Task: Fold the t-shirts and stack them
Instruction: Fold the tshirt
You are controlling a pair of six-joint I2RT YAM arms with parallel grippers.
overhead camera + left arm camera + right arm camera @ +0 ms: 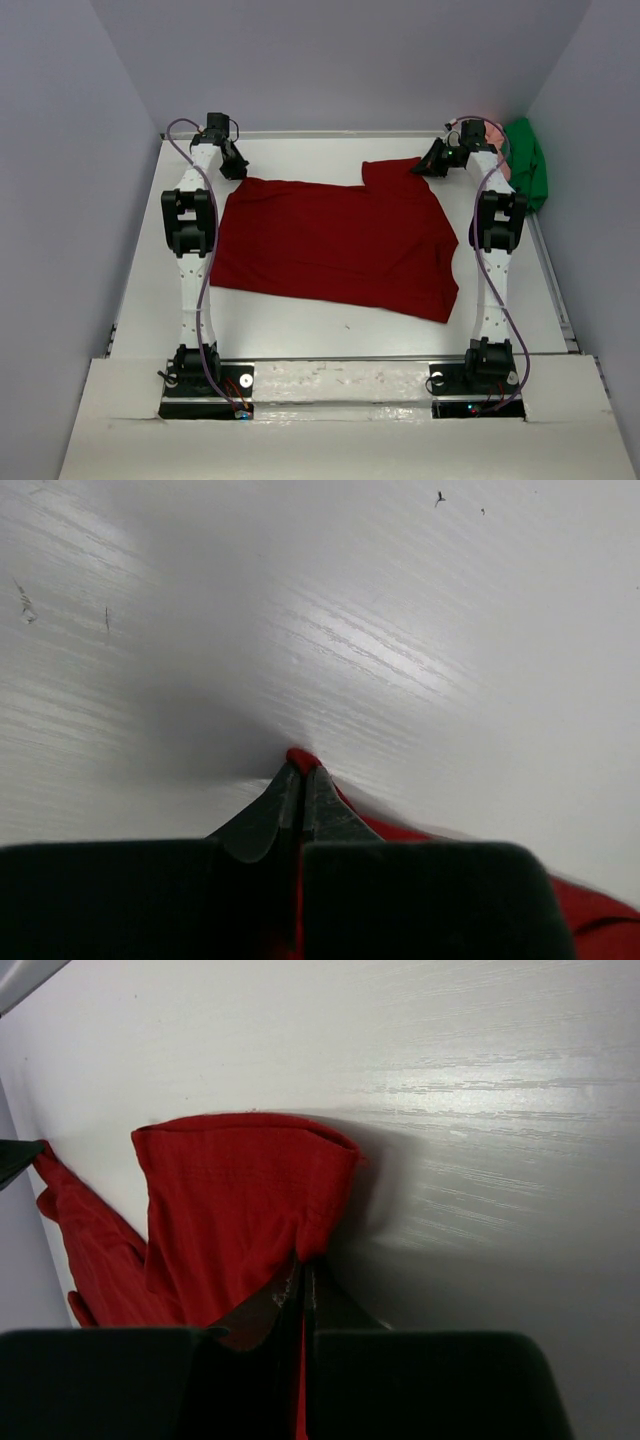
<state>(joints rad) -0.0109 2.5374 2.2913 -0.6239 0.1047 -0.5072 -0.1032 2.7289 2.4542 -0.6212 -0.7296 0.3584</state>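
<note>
The dark red t-shirt (335,245) lies spread flat across the middle of the table. My left gripper (238,168) is at the shirt's far left corner. In the left wrist view it (302,770) is shut, with a small fold of red cloth (300,755) pinched at the tips. My right gripper (425,165) is at the far right sleeve and is shut (308,1268) on the edge of that red sleeve (230,1200). A bright green t-shirt (527,165) lies bunched at the far right. A bit of pale pink t-shirt (498,142) shows behind the right arm.
The white table (300,320) ends at a raised back edge (330,133) just behind both grippers. Grey walls close in the left, right and back. Both arm bases (205,385) stand at the near edge.
</note>
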